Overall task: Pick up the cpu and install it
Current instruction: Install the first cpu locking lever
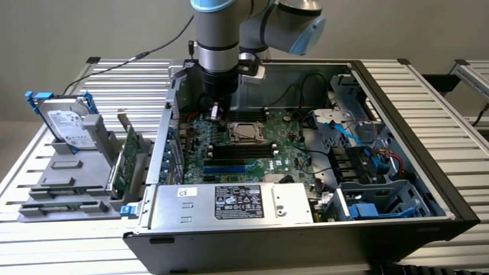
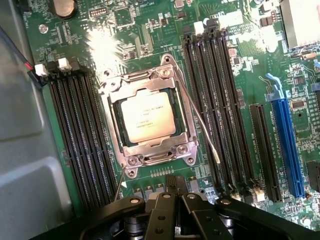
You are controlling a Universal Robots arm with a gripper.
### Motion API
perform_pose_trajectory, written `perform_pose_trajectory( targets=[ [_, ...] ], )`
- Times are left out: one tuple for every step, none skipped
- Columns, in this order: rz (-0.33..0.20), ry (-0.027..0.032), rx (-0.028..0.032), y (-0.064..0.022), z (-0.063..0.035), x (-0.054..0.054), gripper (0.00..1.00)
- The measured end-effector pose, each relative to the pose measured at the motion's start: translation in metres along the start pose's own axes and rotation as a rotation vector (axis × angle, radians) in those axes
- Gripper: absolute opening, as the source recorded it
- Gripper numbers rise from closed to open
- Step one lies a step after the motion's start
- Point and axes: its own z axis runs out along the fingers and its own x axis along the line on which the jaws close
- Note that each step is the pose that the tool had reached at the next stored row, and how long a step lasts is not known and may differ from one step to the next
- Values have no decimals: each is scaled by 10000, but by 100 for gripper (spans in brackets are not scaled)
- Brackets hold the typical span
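Observation:
The cpu (image 2: 148, 116) is a flat square chip with a silver top. It lies inside the metal socket frame (image 2: 150, 80) on the green motherboard (image 2: 125, 30), within the open computer case. In the exterior view the cpu (image 1: 246, 132) sits mid-board. My gripper (image 1: 216, 112) hangs just above the board, beside the socket toward the exterior view's left. In the wrist view my gripper (image 2: 176, 185) has its black fingers pressed together, shut and holding nothing, a short way off the socket's edge. A thin wire lever (image 2: 200, 125) stands out beside the frame.
Black memory slots (image 2: 220, 100) flank the socket, and a blue card slot (image 2: 287, 145) lies further out. The case wall (image 1: 164, 149) rises close to the arm. Outside it stand a hard drive with a blue bracket (image 1: 67, 123), a green circuit card (image 1: 130, 152) and a grey rack (image 1: 68, 177). Cables (image 1: 359, 137) crowd the case's right.

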Motion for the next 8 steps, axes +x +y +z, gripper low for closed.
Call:
perform_pose_trajectory(
  targets=[
    [115,-1,0,0,0,0,11],
    [224,1,-1,0,0,0,11],
    [325,4,-2,0,0,0,11],
    [434,6,-3,0,0,0,11],
    [539,8,-3,0,0,0,11],
    [649,8,-2,-1,0,0,11],
    [772,8,-3,-1,0,0,11],
    [896,7,-5,-1,0,0,11]
  ],
)
